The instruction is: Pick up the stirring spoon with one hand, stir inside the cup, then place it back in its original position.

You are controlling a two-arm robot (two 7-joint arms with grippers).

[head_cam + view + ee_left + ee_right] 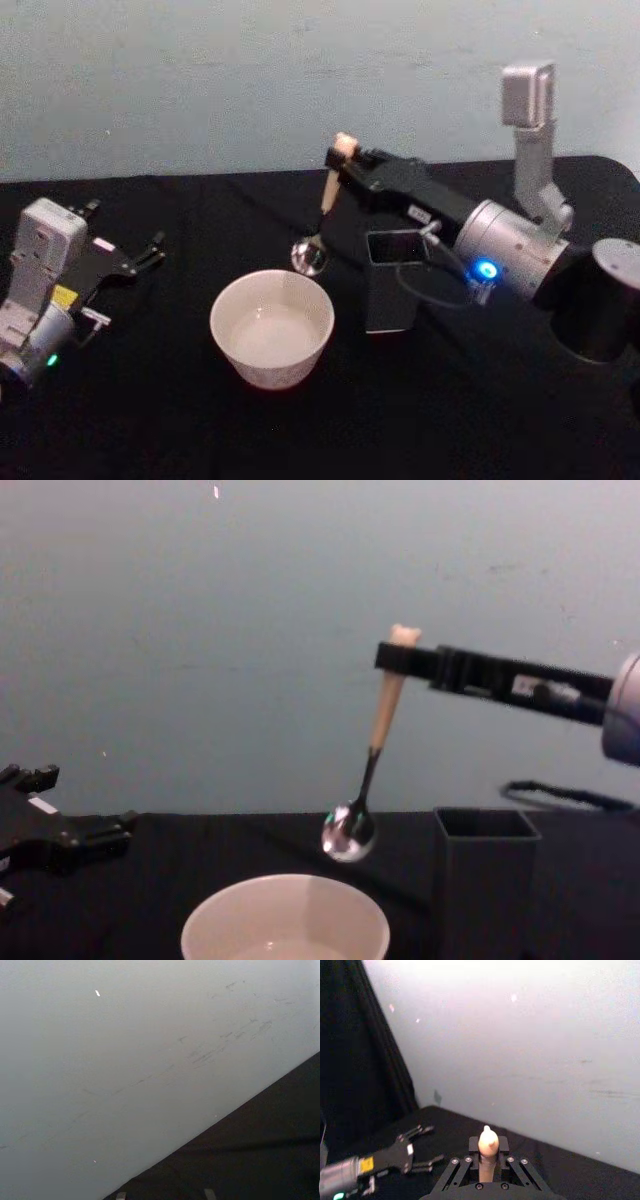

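We record a black-draped surface [450, 420] set against a pale wall. On it, near the front centre, stands the wide round cream-white cup [262, 368], upright, with a pale interior. Just to its right stands a dark grey square holder [392, 295], upright with its mouth open, close to the cup but apart from it.

The left tool [125, 232] lies low at the left side of the surface, well apart from the cup, with its fingers spread and nothing between them.

The right tool [398, 658] reaches in from the right, raised above the holder. Its fingers are pinched on the upper handle of the slim stirring spoon [383, 710], which has a peach-beige handle, a thin metal stem and a metal bowl. The handle's tip shows just above the fingers.

The spoon hangs tilted with its bowl lowest, clear of the surface. In the chest view the bowl sits above the cup's rim. In the head view it lies just beyond the far rim, to the left of the holder. The bowl is not inside the cup.
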